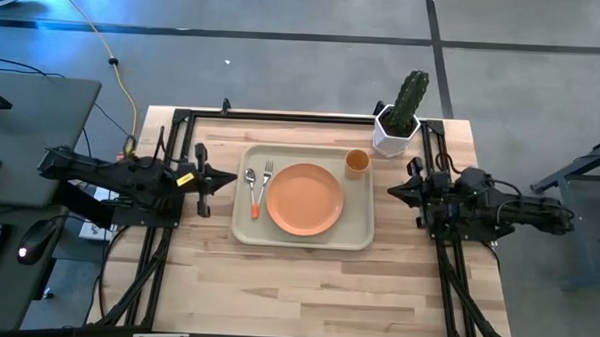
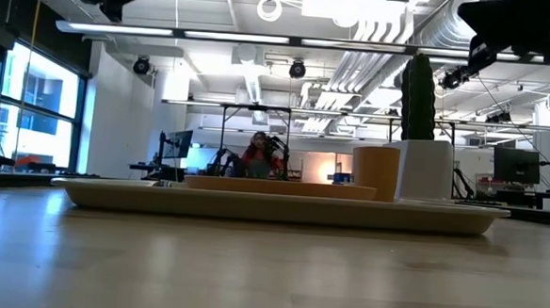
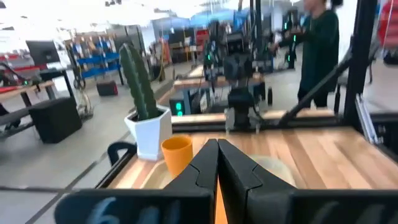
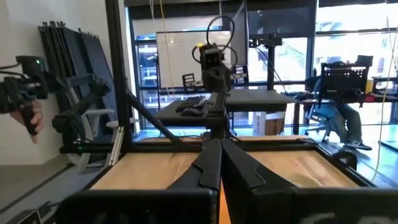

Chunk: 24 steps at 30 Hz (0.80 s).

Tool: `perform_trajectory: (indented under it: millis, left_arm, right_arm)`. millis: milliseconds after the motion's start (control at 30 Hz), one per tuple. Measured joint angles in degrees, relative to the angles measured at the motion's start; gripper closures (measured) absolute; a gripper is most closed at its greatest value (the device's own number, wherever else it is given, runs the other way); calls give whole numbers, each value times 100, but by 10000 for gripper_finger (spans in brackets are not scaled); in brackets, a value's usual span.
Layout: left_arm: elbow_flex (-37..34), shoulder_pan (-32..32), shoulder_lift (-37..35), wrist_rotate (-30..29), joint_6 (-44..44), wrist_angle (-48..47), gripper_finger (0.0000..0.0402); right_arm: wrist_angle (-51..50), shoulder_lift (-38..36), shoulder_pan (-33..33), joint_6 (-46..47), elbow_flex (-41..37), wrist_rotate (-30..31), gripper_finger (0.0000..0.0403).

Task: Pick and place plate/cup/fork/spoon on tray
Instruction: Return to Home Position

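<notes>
The beige tray (image 1: 361, 231) lies on the table's middle. On it rest the orange-tan plate (image 1: 305, 199), the orange cup (image 1: 356, 162) at its far right corner, and the spoon (image 1: 250, 192) and the fork (image 1: 262, 187) side by side at its left. The cup also shows in the low view (image 2: 376, 172) and the left wrist view (image 3: 177, 154). My left gripper (image 1: 208, 180) is shut and empty, left of the tray. My right gripper (image 1: 392, 191) is shut and empty, right of the tray.
A white pot with a green cactus (image 1: 399, 117) stands at the far right, just beyond the tray. Dark frame rails (image 1: 171, 144) run along both table sides. Bare wood (image 1: 306, 289) lies toward the near edge. A person shows in the room behind.
</notes>
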Motion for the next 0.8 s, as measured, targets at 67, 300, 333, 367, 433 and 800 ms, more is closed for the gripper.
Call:
perform_trajectory:
  millis: [67,300,333,367,433,800]
  left_arm:
    - [-332,122,-7,136,-37,573,401]
    - [-829,467,-320,372,-27,862,401]
    - [-864,497,-382,418,-29,844,401]
    - [-895,521,-462,465,-32,779,401]
    - [-942,570,-645,513,-71,676,401]
    - [-1092,714,-1305,592,-350,641,401]
  right_arm:
    - [10,-47,0,40,-67,-2,403]
    - [-9,-220,0,179,-145,-193,403]
    - [-9,-256,0,219,-145,-195,403]
    - [-16,-304,0,223,-145,-202,403]
    - [-59,-422,0,210,-145,-233,403]
    - [-622,-843,0,589,-148,-190,403]
